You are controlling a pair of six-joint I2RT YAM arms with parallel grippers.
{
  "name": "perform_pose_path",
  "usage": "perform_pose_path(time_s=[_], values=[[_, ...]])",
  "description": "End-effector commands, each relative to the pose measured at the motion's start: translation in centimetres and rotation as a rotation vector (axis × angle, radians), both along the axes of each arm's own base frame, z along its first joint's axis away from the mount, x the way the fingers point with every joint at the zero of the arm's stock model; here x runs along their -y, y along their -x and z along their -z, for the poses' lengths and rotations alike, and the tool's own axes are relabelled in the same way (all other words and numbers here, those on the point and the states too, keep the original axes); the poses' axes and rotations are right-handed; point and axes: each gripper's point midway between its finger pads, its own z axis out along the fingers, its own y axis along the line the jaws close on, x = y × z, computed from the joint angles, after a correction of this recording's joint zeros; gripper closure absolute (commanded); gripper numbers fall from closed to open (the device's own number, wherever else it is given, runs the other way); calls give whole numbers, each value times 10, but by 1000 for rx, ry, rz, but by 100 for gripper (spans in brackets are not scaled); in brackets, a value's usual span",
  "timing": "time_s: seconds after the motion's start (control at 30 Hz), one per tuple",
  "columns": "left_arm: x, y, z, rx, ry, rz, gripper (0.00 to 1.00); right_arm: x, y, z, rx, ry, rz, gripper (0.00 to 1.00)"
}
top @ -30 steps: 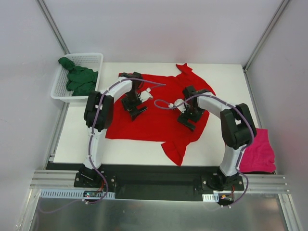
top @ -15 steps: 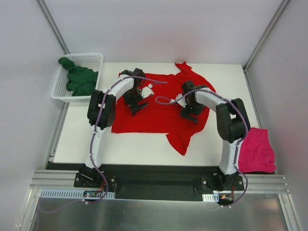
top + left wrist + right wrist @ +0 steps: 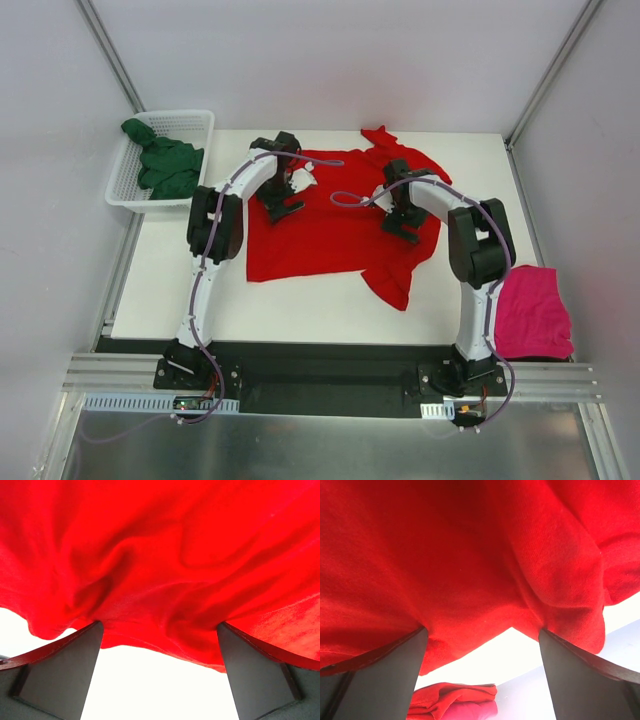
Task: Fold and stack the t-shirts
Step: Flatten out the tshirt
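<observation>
On the white table [image 3: 160,290], centre: bright red soft cloth t-shirt [image 3: 330,240], rumpled at 5 o'clock.
Left gripper [image 3: 283,205] at 10 o'clock and right gripper [image 3: 400,225] at 2 o'clock, jaws spread wide against cloth. Fabric likely light, limp, slack; grasp hem corners.

Left arm [image 3: 196,300], right arm [image 3: 470,322]: white tube links, chunky black joint housings, black bases [image 3: 183,366] on a black plate. Thin lilac cable [image 3: 312,160] runs along each arm, loose loop near the wrist. Fingers [image 3: 60,675] are dark grey matte flat slabs with slanted inner edges.
</observation>
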Motion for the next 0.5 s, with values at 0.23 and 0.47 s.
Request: perform_pose_path(time_s=[0.23,0.47], values=[[-20,-15,0,57,-90,-3,1,-23,28,-35,-66,-100,37,4],[-25,-33,-6,116,-131,4,1,-35,64,-86,-71,-186,30,4]])
